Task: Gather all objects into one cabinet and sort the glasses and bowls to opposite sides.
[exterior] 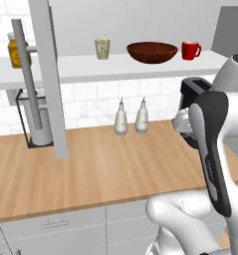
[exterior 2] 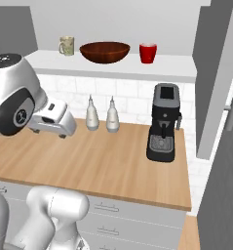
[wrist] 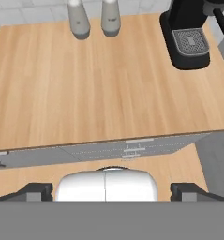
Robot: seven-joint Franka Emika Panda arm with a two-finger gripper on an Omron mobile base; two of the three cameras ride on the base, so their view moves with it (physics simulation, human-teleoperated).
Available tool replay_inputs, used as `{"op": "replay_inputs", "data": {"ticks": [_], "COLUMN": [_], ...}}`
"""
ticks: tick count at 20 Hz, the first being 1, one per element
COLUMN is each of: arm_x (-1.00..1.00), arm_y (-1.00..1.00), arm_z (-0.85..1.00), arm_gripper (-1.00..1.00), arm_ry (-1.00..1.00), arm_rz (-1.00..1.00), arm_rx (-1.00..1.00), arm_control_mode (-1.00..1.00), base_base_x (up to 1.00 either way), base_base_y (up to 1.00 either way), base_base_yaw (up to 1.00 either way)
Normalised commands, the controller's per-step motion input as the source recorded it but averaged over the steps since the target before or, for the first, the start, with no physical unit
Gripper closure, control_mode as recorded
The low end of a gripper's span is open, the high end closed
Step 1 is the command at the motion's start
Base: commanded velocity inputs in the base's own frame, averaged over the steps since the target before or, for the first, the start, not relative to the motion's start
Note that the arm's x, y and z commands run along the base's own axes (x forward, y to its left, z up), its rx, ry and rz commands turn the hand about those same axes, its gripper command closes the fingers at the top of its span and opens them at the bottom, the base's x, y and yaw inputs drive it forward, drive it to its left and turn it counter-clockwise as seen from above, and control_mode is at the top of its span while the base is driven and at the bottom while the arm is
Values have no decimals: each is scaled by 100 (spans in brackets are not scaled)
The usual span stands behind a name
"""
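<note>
Gripper (wrist: 105,190) hangs released, jaws wide apart, grasping nothing, high over the wooden desk (wrist: 99,89). On the cabinet shelf (exterior: 140,64) stand a beige speckled cup (exterior: 102,49), a brown bowl (exterior: 152,52) in the middle, and a red mug (exterior: 190,50) on its far side. Judged from that, cups flank the bowl, so sorting is left undone. Two white bottles (exterior: 131,117) stand below.
</note>
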Motion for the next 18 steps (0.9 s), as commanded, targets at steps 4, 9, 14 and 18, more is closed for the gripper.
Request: {"op": "replay_inputs", "data": {"ticks": [4,9,14,18], "arm_x": [0,0,0,0], "arm_y": [30,7,0,0], "arm_z": [-17,0,0,0], "arm_gripper": [-100,-100,-100,-100], "arm_ry": [0,0,0,0], "arm_rz": [1,3,0,0], "arm_rx": [-3,0,0,0], "arm_control_mode": [-100,-100,100,100], "base_base_x": [0,0,-50,-100], "base_base_y": [0,0,3,26], "base_base_yaw": [0,0,5,24]}}
